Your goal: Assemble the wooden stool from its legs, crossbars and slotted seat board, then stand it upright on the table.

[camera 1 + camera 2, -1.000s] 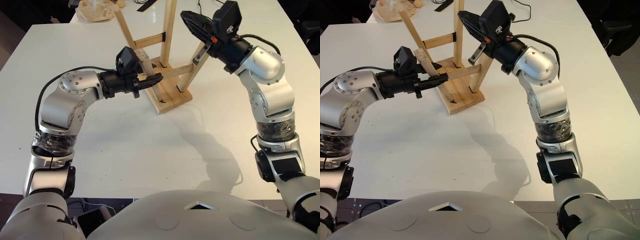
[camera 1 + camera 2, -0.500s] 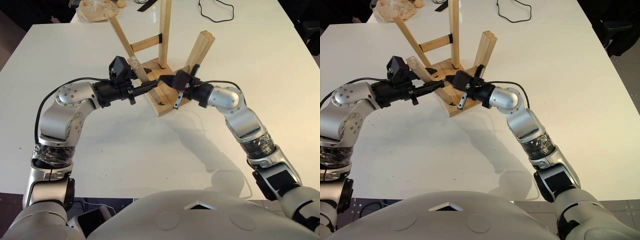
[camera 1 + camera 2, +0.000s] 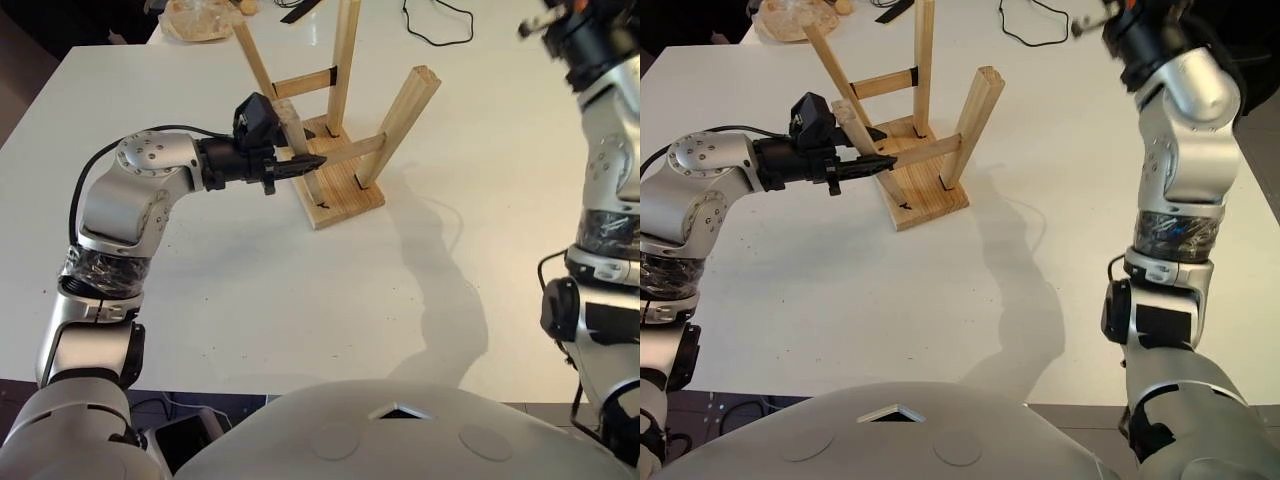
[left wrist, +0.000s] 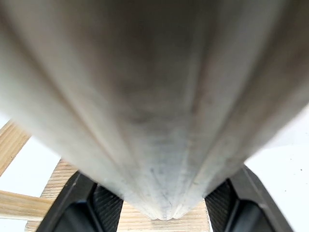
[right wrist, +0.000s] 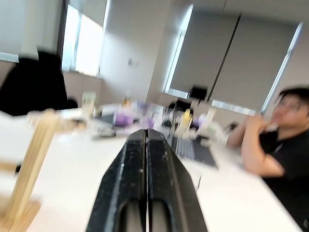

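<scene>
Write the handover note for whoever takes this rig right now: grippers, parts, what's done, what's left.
Left gripper: shut on the near leg of the stool, well above the table.
Right gripper: shut, empty, raised high and well clear on the right.
Parts: the stool sits upside down, seat board flat on the table, the other three legs pointing up, crossbars between the legs.
Done: legs and crossbars appear fitted into the board.
Left: check that the joints are seated, then turn the stool over and stand it upright.
</scene>
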Motion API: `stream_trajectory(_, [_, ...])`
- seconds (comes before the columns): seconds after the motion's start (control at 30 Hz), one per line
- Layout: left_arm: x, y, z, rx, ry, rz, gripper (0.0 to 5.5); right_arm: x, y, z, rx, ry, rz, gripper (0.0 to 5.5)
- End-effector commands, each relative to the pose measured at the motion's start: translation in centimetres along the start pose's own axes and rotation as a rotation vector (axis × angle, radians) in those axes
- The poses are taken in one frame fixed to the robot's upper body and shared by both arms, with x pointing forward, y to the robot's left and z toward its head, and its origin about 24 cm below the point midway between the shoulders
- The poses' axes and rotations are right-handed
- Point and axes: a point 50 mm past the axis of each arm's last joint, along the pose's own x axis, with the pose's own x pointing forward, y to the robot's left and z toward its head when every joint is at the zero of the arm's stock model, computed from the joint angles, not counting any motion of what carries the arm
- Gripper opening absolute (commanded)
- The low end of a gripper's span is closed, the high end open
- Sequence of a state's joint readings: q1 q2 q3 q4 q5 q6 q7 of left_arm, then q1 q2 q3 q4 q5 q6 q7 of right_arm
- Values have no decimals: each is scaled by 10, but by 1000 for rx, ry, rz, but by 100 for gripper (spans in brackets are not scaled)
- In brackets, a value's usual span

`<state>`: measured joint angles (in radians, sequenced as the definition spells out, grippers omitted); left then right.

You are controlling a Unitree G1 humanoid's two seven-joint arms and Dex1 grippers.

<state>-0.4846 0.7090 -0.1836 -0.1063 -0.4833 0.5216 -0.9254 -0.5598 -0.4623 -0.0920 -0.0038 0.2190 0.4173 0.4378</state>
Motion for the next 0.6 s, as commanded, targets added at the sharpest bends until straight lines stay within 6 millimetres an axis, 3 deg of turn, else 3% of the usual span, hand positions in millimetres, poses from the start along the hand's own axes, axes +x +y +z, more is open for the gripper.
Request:
stream_trajectory(0.03, [5,-13,-55,-104,221,-73,204,-12,108,1,184,-74,564,0])
stream_trajectory(0.1, [4,-13,-51,-80,167,-105,204,-35,146,23,292,-211,824,0])
stream_trajectory(0.17, [1,-12,-48,-58,122,-127,204,-46,153,28,321,-242,884,0])
stream_trajectory(0.3, [-6,-5,-47,-25,49,-80,204,-41,133,13,249,-157,785,0])
stream_trajectory(0.4, [-9,4,-43,-32,-11,63,204,-32,104,0,199,-83,607,0])
stream_trajectory(0.5, [-23,-2,-37,-59,-40,102,264,-27,72,-14,185,-20,434,0])
stream_trajectory(0.6, [-42,-9,-35,-32,-14,202,291,-27,57,-18,199,-14,357,0])
